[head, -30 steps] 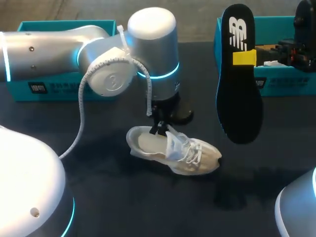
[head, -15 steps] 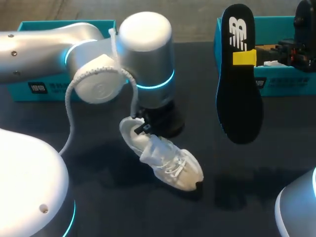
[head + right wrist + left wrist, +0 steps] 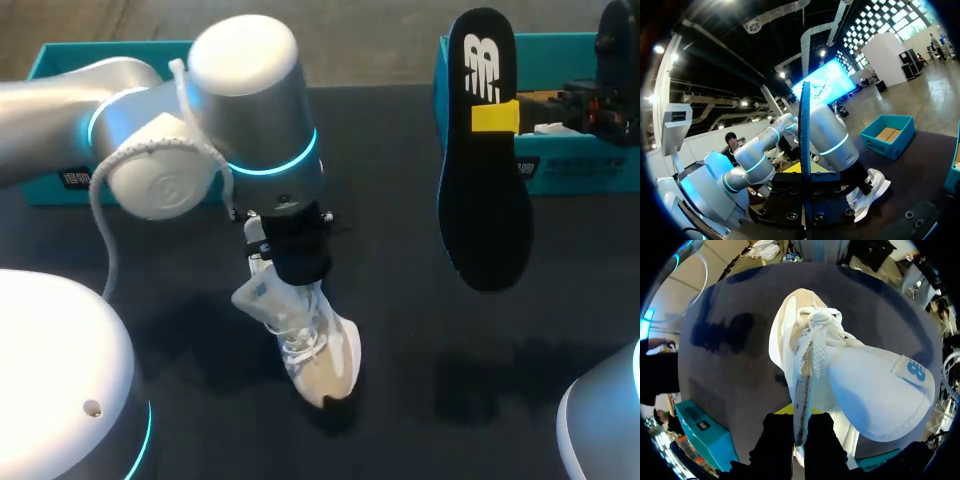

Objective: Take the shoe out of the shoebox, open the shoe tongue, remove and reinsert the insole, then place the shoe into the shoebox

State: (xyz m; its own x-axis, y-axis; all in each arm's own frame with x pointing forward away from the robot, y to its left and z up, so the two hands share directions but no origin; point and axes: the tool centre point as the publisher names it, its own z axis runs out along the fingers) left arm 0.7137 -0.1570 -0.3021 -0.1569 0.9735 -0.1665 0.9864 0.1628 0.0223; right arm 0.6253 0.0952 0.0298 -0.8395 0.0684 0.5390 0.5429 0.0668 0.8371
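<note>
- Since the earlier frames the left arm (image 3: 240,110) has swung toward the head view's left. The shoe (image 3: 305,335) has turned from lying sideways to pointing its toe at the table's near side. The insole (image 3: 485,170) has not moved.
- Left gripper (image 3: 799,432): its fingers are pinched on a thin edge at the shoe's opening. The shoe hangs ahead of it, heel raised, toe lowest and close to the table (image 3: 430,330).
- Right gripper (image 3: 806,186): clamped on the insole, which stands upright before the shoebox (image 3: 570,170), well apart from the shoe.
</note>
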